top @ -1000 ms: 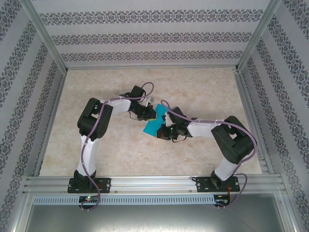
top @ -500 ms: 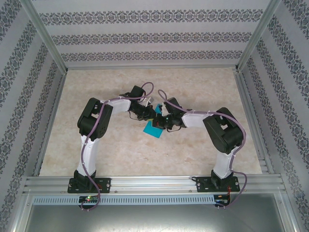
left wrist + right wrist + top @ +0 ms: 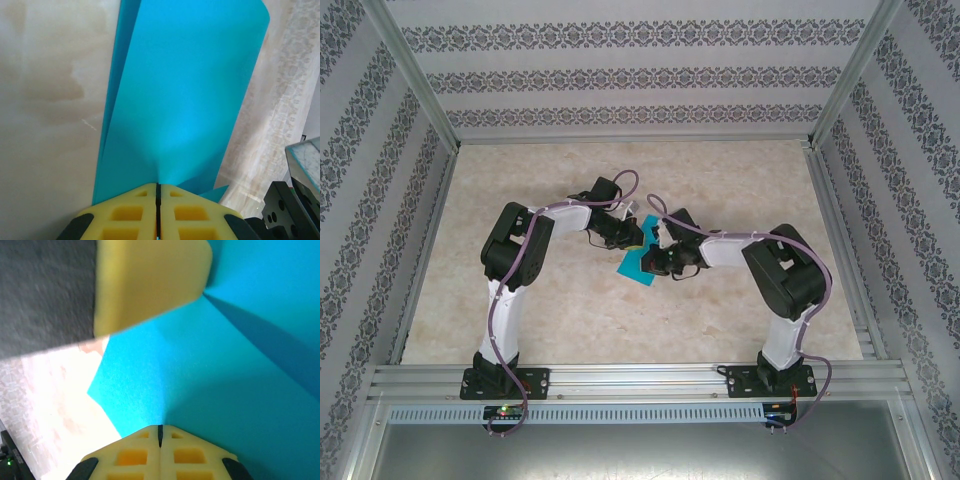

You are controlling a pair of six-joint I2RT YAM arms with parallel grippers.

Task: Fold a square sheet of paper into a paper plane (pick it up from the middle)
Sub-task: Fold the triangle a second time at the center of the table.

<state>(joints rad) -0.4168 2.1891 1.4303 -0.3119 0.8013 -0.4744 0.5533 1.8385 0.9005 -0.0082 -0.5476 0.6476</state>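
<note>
- The right gripper [image 3: 160, 431] is closed, and its yellow pads press down on the square sheet of paper [image 3: 240, 390].
- The sheet seems to lie on the middle of the table [image 3: 740, 180], between the two arms. It is loosely doubled over.
- Just beyond, the left gripper [image 3: 157, 187] is also closed on the sheet. From its fingers the paper's long axis runs straight away, so both arms are about equally near.

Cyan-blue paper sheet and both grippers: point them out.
Thin cyan-blue square paper sheet [image 3: 190, 100], left wrist view, front face.
Left gripper [image 3: 157, 186], left wrist view, between shut jaws.
Right gripper [image 3: 160, 429], right wrist view, between shut jaws.
</note>
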